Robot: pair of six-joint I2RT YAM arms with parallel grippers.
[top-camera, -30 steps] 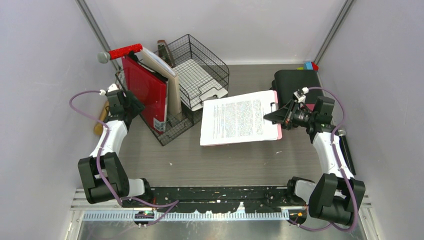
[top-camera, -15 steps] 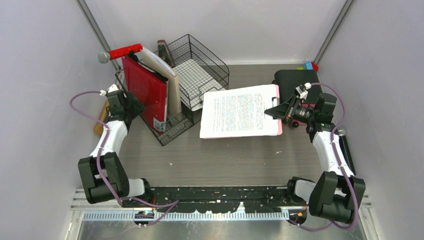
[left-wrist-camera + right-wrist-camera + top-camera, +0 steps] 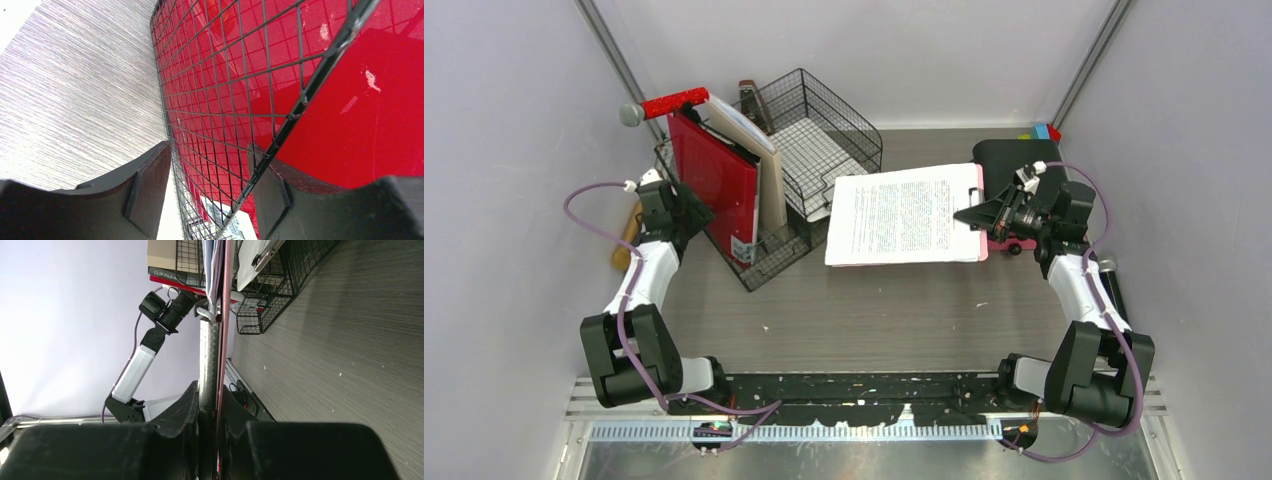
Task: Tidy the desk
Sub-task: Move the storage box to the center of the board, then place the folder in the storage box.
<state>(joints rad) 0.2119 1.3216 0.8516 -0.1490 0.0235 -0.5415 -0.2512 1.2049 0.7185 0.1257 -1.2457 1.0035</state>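
Pink-backed and clamped at its right end by the right gripper (image 3: 972, 214), the clipboard (image 3: 902, 215) is held over the grey desk (image 3: 874, 320), long axis aimed left at the nearby wire-mesh tray (image 3: 824, 150), while a mesh wall (image 3: 215, 100) by the red folder (image 3: 714, 180) is straddled by the part-open left gripper (image 3: 210, 190).

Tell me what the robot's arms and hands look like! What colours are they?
The left arm and right arm both have white tube-shaped links and chunky black joints. A thin purple cable loops along each. The left hand and right hand are black, each with two flat fingers.
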